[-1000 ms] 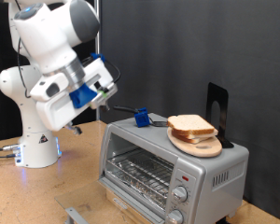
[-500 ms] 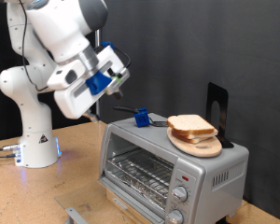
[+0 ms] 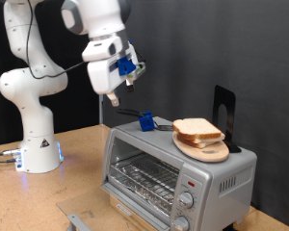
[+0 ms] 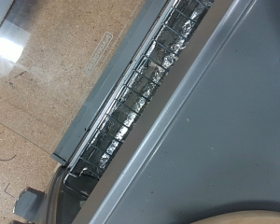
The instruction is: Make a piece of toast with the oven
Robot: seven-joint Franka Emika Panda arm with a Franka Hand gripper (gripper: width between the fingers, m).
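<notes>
So the piece of toast (image 3: 197,129) is sitting on a round wooden board (image 3: 204,149) on top of the oven (image 3: 178,173) at the right of the exterior view, probably parked there within easy reach, and the gripper (image 3: 116,93) hangs in the air at upper centre, well apart from it and holding nothing I can see. Can't tell if the fingers are wide or narrow from that angle, and the wrist view doesn't show them at all. What it does show is the oven's open door (image 4: 103,79) and the foil-lined tray (image 4: 145,98) inside, seen from above, plus a sliver of the board (image 4: 252,217) in its lower right corner.
</notes>
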